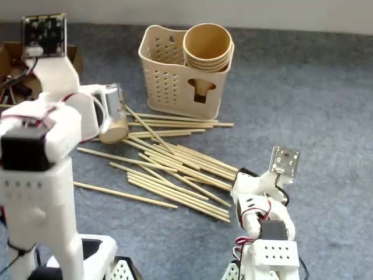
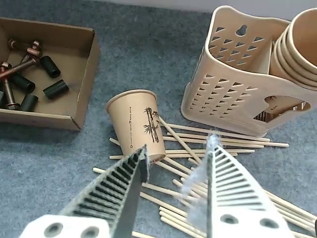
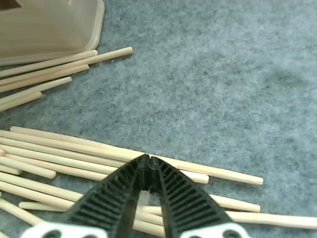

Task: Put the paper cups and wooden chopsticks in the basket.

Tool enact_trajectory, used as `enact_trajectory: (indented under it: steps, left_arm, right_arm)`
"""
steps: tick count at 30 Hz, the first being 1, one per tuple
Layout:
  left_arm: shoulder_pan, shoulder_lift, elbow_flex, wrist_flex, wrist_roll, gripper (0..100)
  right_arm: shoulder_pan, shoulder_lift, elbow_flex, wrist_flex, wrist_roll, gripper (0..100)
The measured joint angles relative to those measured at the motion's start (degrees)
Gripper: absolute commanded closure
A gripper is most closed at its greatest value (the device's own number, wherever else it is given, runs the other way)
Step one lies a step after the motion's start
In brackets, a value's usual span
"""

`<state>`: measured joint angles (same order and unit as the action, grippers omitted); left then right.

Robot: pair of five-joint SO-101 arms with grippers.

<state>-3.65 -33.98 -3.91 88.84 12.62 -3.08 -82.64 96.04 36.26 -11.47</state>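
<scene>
left fingers (image 2: 124, 186) were spread over loose paper cup (image 2: 137, 124) resting on chopsticks (image 3: 49, 148) near basket (image 2: 228, 94) | right fingers (image 3: 124, 191) pressed together above chopsticks | stacked cups (image 1: 208, 42) sat in basket

So the basket (image 1: 169, 76) is a beige plastic one with holes in the walls, standing upright at 12 o'clock on the grey mat; a stack of tan cups (image 1: 208, 46) sits mouth-up in its 3 o'clock compartment; one more cup (image 2: 138, 124), brown with a bamboo print, is loose at about 10 o'clock of the pile, touching the sticks; the chopsticks (image 1: 175, 169) are plain light wood, scattered flat and crisscrossed mid-mat, from just below the basket down toward 5 o'clock.
</scene>
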Motion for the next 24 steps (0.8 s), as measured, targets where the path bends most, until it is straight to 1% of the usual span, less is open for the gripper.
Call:
enact_trajectory:
  steps: [9,18,24]
  left_arm:
    - [0.0,-17.6,19.1,-8.2,0.0,80]
    - [0.0,-29.6,27.5,-8.6,0.0,80]
    - [-0.1,-34.7,33.6,-8.8,0.0,80]
  right_arm:
    - [0.0,0.0,0.0,0.0,0.0,99.3]
    - [0.0,0.0,0.0,0.0,0.0,99.3]
    - [0.0,0.0,0.0,0.0,0.0,99.3]
